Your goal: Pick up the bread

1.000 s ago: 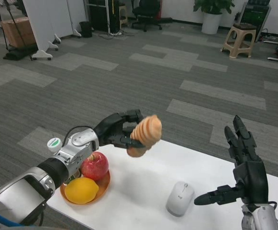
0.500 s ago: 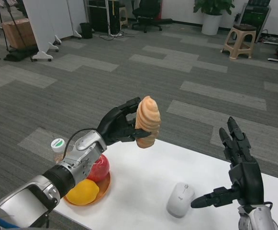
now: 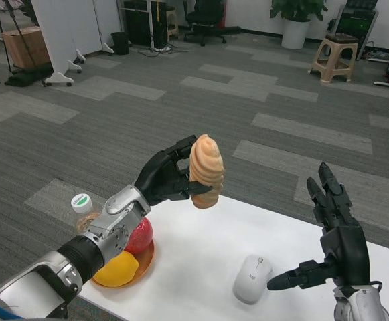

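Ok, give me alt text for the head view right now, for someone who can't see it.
The robot's left hand holds a ridged loaf of bread upright in the air above the white table. Its right hand is open over the table's right side, near a white mouse; an orange plate with an apple and lemon sits below the left forearm.

Silver forearms, black cable, black left hand [image 3: 162, 178] and right hand [image 3: 338, 241].

The left forearm [image 3: 107, 231] covers most of the red apple [image 3: 142, 234] and part of the lemon [image 3: 117, 267]; a capped bottle [image 3: 82, 204] hides behind it.
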### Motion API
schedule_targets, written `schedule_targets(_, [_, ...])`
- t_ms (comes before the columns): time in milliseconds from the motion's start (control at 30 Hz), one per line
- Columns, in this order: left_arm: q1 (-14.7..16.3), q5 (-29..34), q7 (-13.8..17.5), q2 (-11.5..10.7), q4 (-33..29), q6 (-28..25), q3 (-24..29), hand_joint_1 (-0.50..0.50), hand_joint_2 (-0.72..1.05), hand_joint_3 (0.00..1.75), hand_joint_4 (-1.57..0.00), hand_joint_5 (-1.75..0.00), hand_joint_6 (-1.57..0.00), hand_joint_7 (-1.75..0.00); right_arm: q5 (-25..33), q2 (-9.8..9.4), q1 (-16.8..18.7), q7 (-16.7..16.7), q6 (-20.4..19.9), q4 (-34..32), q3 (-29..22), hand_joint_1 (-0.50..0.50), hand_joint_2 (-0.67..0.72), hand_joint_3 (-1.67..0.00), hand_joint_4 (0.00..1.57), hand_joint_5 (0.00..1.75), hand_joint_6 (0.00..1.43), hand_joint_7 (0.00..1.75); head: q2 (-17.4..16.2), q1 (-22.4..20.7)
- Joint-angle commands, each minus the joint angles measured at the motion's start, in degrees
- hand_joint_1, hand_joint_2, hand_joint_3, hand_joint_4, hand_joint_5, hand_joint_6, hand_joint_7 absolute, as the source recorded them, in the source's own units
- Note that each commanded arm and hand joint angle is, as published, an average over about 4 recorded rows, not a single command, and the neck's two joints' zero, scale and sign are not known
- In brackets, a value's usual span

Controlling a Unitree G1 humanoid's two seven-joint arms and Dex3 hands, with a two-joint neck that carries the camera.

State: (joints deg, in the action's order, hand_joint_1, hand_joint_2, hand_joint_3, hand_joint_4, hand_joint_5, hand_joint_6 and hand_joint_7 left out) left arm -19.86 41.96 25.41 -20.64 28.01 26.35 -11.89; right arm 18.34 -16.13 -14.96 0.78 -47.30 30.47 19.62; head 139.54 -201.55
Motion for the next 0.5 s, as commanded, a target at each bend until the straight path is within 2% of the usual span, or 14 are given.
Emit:
schedule_targets(33, [0.5, 0.7, 0.0, 0.1, -0.8, 0.5, 0.2, -0.12, 1.05, 0.09, -1.20, -1.75, -0.76, -1.68, 0.5, -0.48, -0.5, -0.3, -0.2, -0.6, -0.3, -0.33, 0.11, 0.00, 0.00, 0.17, 0.00, 0.00, 0.0, 0.1])
schedule_targets(100, [0.5, 0.7, -0.1, 0.1, -0.8, 0.5, 0.2, -0.12, 1.05, 0.13, -1.20, -1.75, -0.76, -1.68, 0.5, -0.52, -0.5, -0.3, -0.2, -0.6, -0.2, -0.33, 0.09, 0.00, 0.00, 0.19, 0.00, 0.00, -0.1, 0.1])
schedule_targets(233, [0.5, 0.7, -0.1, 0.1, -0.9, 0.5, 0.0, -0.12, 1.05, 0.09, -1.20, -1.75, -0.77, -1.68, 0.5, -0.65, -0.6, -0.3, -0.2, -0.6, -0.2, -0.33, 0.09, 0.00, 0.00, 0.10, 0.00, 0.00, -0.1, -0.1])
schedule_targets(500, [0.5, 0.7, -0.1, 0.0, -0.9, 0.5, -0.1, -0.12, 1.05, 0.11, -1.20, -1.75, -0.77, -1.68, 0.5, -0.65, -0.9, -0.3, -0.1, -0.4, 0.0, -0.33, 0.09, 0.00, 0.00, 0.17, 0.00, 0.00, -0.2, -0.2])
